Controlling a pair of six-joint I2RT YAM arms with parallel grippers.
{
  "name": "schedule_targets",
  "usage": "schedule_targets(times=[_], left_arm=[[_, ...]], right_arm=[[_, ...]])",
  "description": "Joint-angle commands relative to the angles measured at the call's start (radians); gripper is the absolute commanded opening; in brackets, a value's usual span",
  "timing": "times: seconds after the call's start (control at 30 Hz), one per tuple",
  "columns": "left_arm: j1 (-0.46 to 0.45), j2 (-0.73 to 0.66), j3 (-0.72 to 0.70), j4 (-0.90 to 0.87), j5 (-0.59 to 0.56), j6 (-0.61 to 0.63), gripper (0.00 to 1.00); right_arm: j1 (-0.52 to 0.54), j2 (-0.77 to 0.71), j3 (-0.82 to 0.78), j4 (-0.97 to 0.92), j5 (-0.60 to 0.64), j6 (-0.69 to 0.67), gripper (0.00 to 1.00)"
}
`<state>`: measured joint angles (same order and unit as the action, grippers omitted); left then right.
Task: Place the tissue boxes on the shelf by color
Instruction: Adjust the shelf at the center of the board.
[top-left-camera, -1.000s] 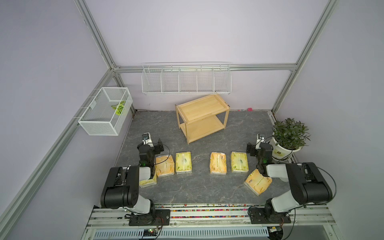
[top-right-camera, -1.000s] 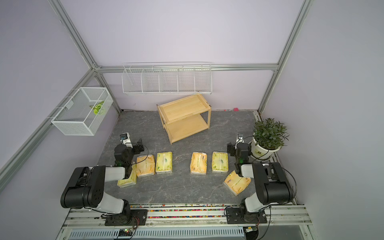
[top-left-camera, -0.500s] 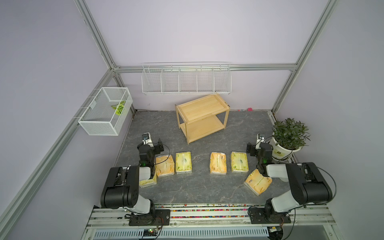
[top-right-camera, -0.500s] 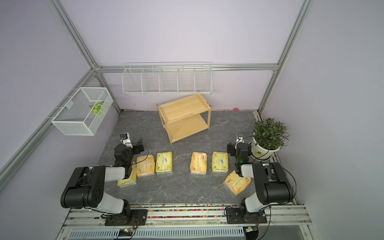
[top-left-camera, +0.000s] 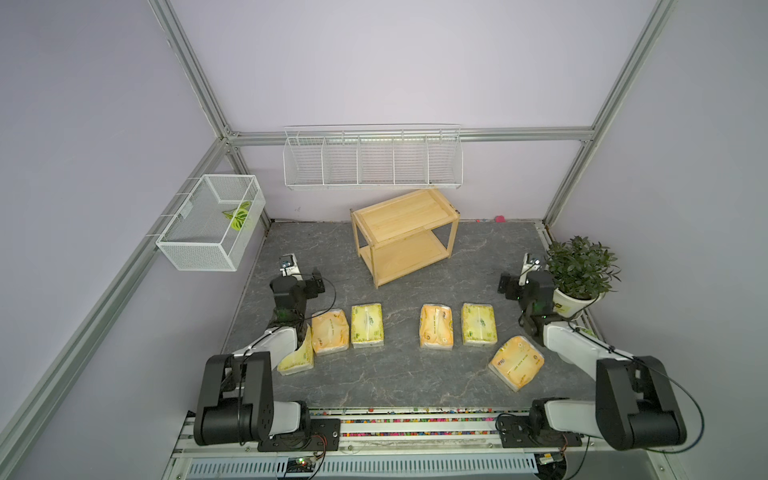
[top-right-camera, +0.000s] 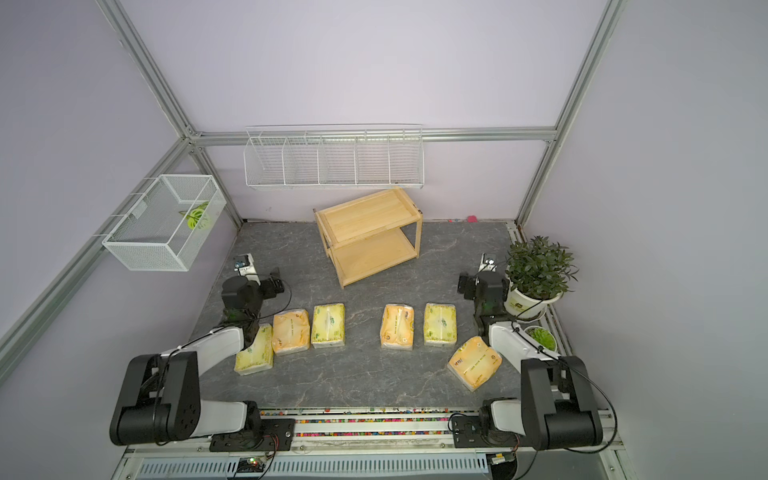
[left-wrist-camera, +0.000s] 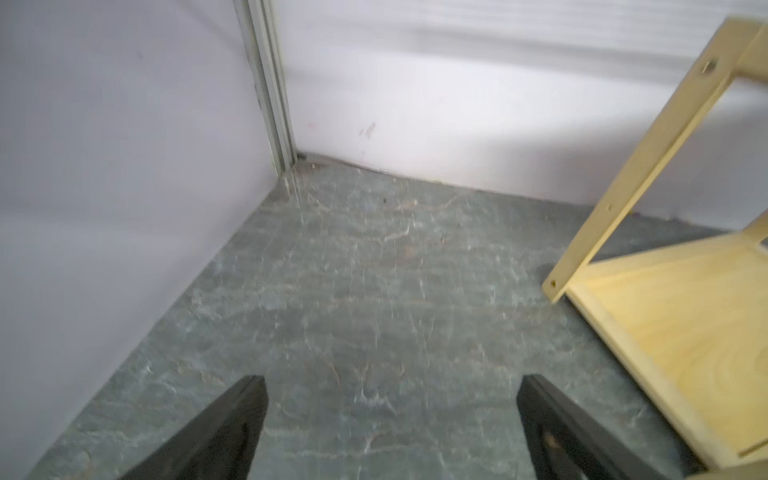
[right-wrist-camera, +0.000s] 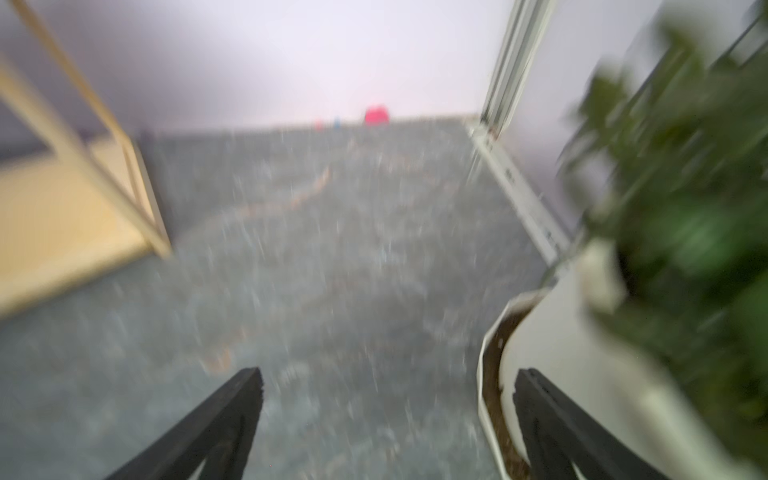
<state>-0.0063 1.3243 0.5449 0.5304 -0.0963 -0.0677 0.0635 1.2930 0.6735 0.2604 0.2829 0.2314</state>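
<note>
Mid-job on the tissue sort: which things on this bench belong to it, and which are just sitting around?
Part of the job:
- three orange tissue packs
- three yellow-green tissue packs
- wooden shelf

Just lying about:
- white wire rack
- mesh basket
- potted plant
- small pink object by the back wall

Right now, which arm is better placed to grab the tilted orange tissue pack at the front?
Probably the right: the tilted orange tissue pack lies beside that arm, and the right claw is open and empty. The left claw is across the table.
</note>
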Motion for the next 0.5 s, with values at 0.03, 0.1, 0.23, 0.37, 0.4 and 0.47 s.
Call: schedule_targets(times=[0.03, 0.1, 0.23, 0.37, 0.4, 0.47], left_arm=[[-0.008, -0.113, 0.08, -0.322, 0.034, -0.109, 0.99], [-0.019, -0.153, 0.126, -0.447, 0.056, -0.2, 0.99], [-0.097, -0.193, 0.213, -0.637, 0.109, -0.303, 0.99], [-0.151, -0.18, 0.302, -0.732, 0.191, -0.389, 1.0], [-0.156, -0.176, 0.314, -0.731, 0.223, -0.418, 1.0], [-0.164, -0.17, 0.325, -0.703, 0.261, -0.46, 1.0]], right_arm=[[-0.011, -0.009, 0.216, -0.554, -0.086, 0.356, 0.99], [-0.01, 0.022, 0.27, -0.59, -0.246, 0.393, 0.99], [-0.009, 0.142, 0.382, -0.549, -0.541, 0.558, 0.99], [-0.008, 0.327, 0.576, -0.533, -0.767, 0.69, 0.99], [-0.008, 0.371, 0.625, -0.524, -0.803, 0.722, 0.99], [-0.008, 0.446, 0.705, -0.495, -0.855, 0.775, 0.99]])
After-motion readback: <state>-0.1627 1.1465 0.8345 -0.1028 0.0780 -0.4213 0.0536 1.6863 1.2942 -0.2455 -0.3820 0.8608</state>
